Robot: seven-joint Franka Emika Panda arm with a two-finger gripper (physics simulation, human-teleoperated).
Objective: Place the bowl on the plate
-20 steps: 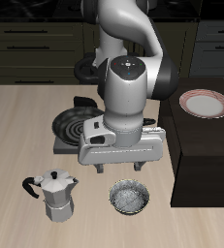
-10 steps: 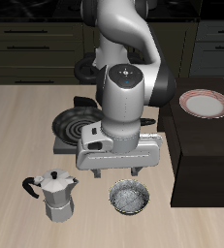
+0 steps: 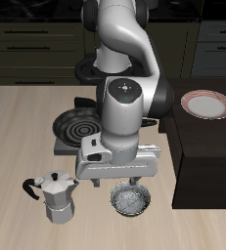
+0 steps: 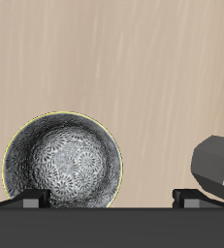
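In the exterior view the gripper [image 3: 131,185] is plainly visible beneath the arm's wrist, with both fingers showing, while the frying pan [image 3: 73,125] is partly covered by the arm and the moka pot [image 4: 218,167] is cut off in the wrist view.

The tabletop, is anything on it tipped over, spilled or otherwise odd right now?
Nothing stands out. The bowl sits upright and empty on the table near the front edge, the moka pot stands upright beside it, and the plate lies flat on the dark raised block. The pincer hovers just above the bowl.
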